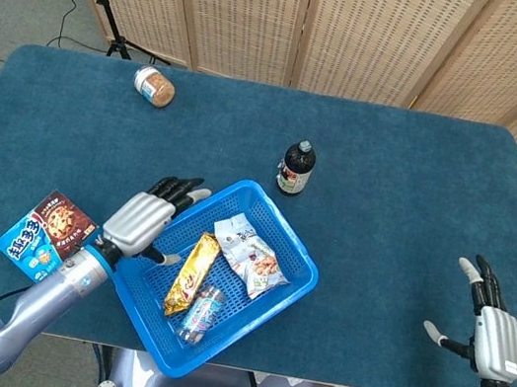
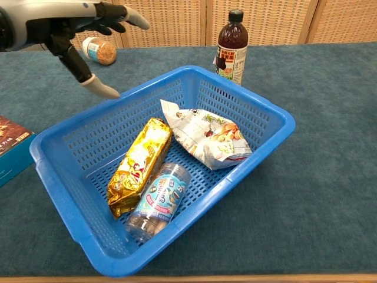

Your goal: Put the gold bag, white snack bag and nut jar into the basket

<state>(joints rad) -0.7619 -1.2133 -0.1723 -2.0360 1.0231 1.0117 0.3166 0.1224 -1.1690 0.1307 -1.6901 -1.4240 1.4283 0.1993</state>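
Observation:
The blue basket [image 1: 299, 261] [image 2: 277, 121] holds all three items. The gold bag [image 1: 192, 272] [image 2: 139, 165] lies along its left side. The white snack bag [image 1: 249, 256] [image 2: 206, 137] lies at its far right. The clear nut jar [image 1: 203, 308] [image 2: 159, 198] lies on its side beside the gold bag, near the front. My left hand [image 1: 144, 217] [image 2: 76, 26] hovers open just outside the basket's left rim, fingers spread, holding nothing. My right hand [image 1: 487, 329] rests open at the table's right edge, far from the basket.
A dark drink bottle [image 1: 294, 167] [image 2: 231, 46] stands just behind the basket. A small jar with brown contents [image 1: 154, 87] [image 2: 98, 50] lies at the far left. A blue cookie box [image 1: 48, 236] [image 2: 12, 147] lies left of the basket.

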